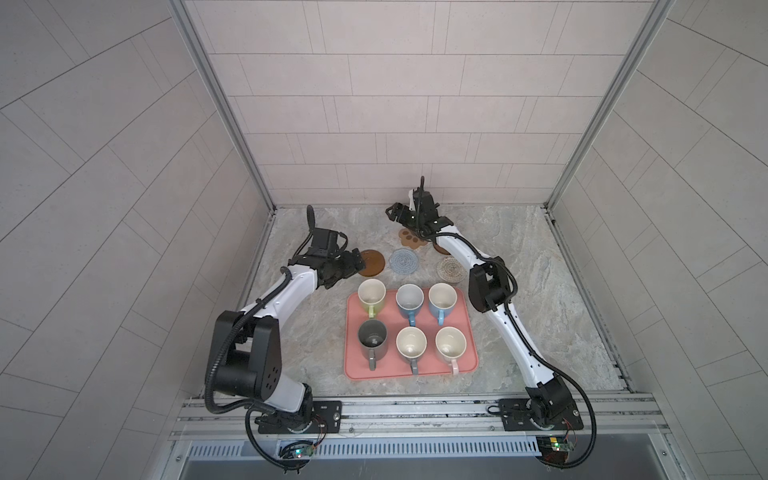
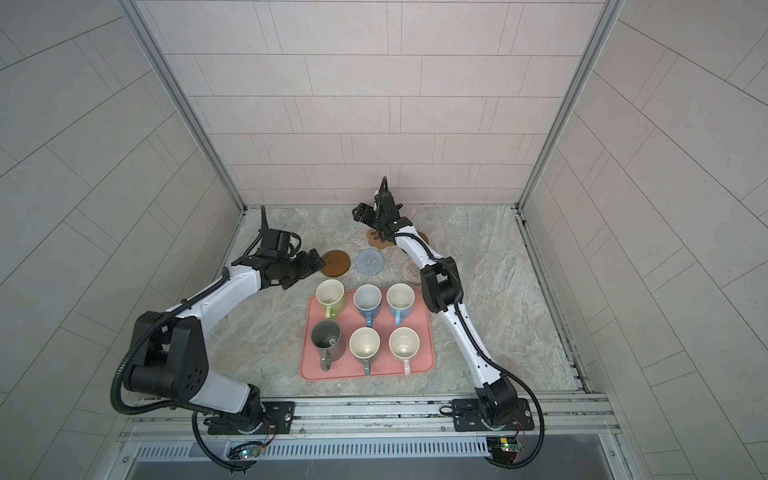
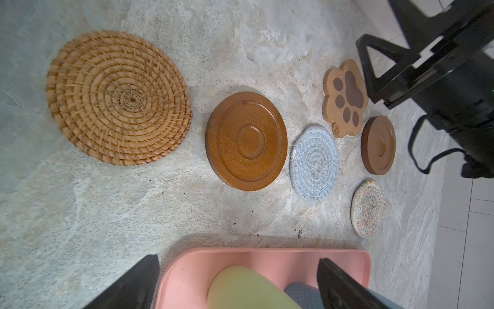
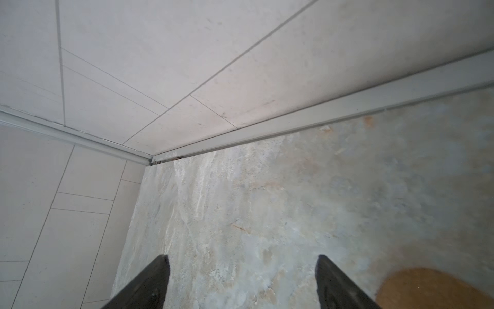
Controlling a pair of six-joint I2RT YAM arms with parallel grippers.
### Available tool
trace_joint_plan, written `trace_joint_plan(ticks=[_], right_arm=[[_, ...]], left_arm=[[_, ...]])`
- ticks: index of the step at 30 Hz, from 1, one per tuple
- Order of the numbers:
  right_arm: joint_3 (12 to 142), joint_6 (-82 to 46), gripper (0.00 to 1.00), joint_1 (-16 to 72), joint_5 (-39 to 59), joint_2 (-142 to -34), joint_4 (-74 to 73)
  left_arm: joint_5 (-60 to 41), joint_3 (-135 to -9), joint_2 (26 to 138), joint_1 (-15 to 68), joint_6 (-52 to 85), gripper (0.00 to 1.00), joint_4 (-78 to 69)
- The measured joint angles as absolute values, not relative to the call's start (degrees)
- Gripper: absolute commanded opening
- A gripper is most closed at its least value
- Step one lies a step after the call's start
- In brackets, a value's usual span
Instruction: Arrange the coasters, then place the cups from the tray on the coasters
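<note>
Left claw (image 3: 236, 259): spread fully wide, nothing held; it is carried low over the surface (image 1: 540, 291), with the tray's corner seen between its fingers.
Right claw (image 4: 242, 256): spread wide, nothing held; bare surface is seen between its fingers, close to the back wall (image 4: 240, 67).
Tray (image 1: 395, 372): laid flat just beside the left claw, well apart from the right claw.
Cups: all six are stood upright on the tray in two rows of three.
Row nearer the claws: light green cup (image 1: 371, 293) closest to the left claw, then blue cup (image 1: 409, 299) and second blue cup (image 1: 442, 297).
Row farther from the claws: dark grey cup (image 1: 372, 336), grey-handled cup (image 1: 411, 343), pink-handled cup (image 1: 450, 341).
Wooden coaster (image 1: 372, 263): laid at the left claw's tip; contact cannot be told.
Rattan coaster (image 3: 119, 97): hidden by the left arm (image 1: 291, 286) in both top views; shown in the left wrist view beside the wooden coaster.
Blue-grey coaster (image 1: 404, 261): laid between the two claws.
Paw coaster (image 1: 411, 237): laid just beside the right claw.
Second wooden coaster (image 1: 440, 248): partly covered by the right arm (image 1: 461, 249), to the right of the right claw.
Beige coaster (image 1: 451, 269): laid beside the right arm, near the tray.
</note>
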State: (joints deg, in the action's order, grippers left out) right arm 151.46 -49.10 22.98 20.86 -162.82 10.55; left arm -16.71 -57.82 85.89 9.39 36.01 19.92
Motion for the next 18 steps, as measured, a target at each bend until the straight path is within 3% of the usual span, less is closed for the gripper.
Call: trace_joint_plan(ticks=[18], right_arm=[[153.4,-47.5,0.85,23.1,14.9,-164.5,17.0]], left_arm=[[-16.7,-56.8,84.8,9.4,36.2,1.0,19.7]])
